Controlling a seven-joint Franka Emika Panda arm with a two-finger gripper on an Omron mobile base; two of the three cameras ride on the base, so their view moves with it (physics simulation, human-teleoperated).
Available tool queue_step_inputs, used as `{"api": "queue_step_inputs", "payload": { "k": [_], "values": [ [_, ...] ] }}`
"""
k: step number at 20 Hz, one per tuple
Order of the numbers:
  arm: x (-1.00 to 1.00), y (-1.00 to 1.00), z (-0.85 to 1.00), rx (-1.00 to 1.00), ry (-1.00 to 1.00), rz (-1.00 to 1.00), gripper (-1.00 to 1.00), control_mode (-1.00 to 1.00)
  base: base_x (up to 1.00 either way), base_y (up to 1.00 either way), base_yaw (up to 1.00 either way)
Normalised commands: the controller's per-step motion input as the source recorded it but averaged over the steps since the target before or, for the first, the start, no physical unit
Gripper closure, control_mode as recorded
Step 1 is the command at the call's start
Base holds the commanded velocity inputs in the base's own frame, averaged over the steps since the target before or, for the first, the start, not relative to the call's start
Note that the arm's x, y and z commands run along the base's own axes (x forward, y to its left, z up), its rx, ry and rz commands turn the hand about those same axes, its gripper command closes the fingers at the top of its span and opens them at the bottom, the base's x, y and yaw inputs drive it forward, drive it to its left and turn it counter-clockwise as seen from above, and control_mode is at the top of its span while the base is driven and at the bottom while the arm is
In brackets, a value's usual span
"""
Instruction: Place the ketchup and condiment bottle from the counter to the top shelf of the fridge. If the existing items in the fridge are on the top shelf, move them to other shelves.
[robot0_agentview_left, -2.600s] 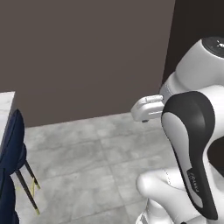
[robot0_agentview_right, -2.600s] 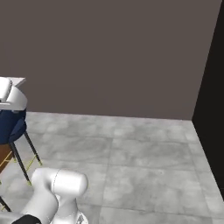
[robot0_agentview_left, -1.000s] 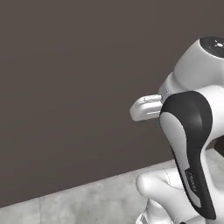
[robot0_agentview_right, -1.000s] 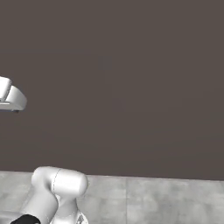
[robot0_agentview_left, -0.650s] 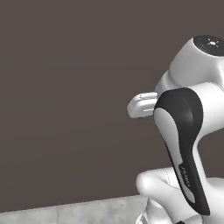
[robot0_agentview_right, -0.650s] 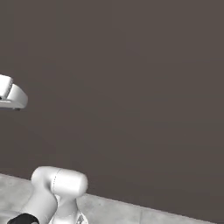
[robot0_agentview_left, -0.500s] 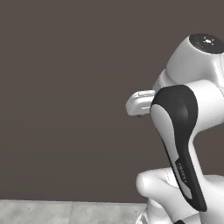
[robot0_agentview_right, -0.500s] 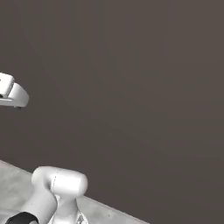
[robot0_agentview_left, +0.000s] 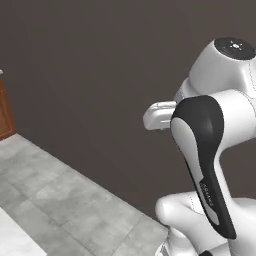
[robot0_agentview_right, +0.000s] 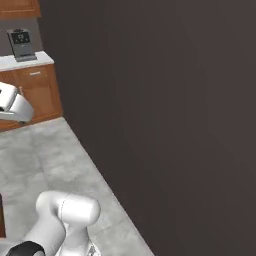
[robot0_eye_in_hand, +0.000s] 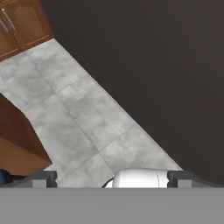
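Note:
My gripper (robot0_eye_in_hand: 111, 179) is open in the hand view: its two dark fingertips (robot0_eye_in_hand: 43, 178) stand far apart, and nothing is held between them. It looks down at grey floor tiles beside a dark wall. The arm is folded up close to the base in both base views. A stretch of the counter (robot0_agentview_right: 29, 61), white over brown cabinets, lies at the far left of the right base view. The ketchup, the condiment bottle, the fridge with its top shelf, and the existing items are out of view.
A tall dark wall (robot0_agentview_right: 160, 110) takes up most of both base views. Grey tiled floor (robot0_agentview_left: 60, 200) runs along its foot. A dark machine (robot0_agentview_right: 21, 44) stands on the counter. Brown cabinets (robot0_eye_in_hand: 22, 22) with metal handles lie beyond the floor, and a wooden panel (robot0_eye_in_hand: 17, 144) is close by.
The whole picture has swung, so the camera has moved with the base: floor, cabinets and counter have come into view at the left. The arm keeps its folded pose, gripper still open.

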Motion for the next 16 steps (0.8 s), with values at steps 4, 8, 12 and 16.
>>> {"api": "queue_step_inputs", "payload": {
  "k": [4,8,12,16],
  "values": [
    [0.00,0.00,0.00,0.00,0.00,0.00,-1.00,1.00,0.27,0.00,0.97],
    [0.00,0.00,0.00,0.00,0.00,0.00,-1.00,1.00,0.86,0.00,0.71],
    [0.00,0.00,0.00,0.00,0.00,0.00,-1.00,1.00,1.00,0.00,0.39],
    [0.00,0.00,0.00,0.00,0.00,0.00,-1.00,1.00,1.00,-0.23,0.24]
  ]
}}
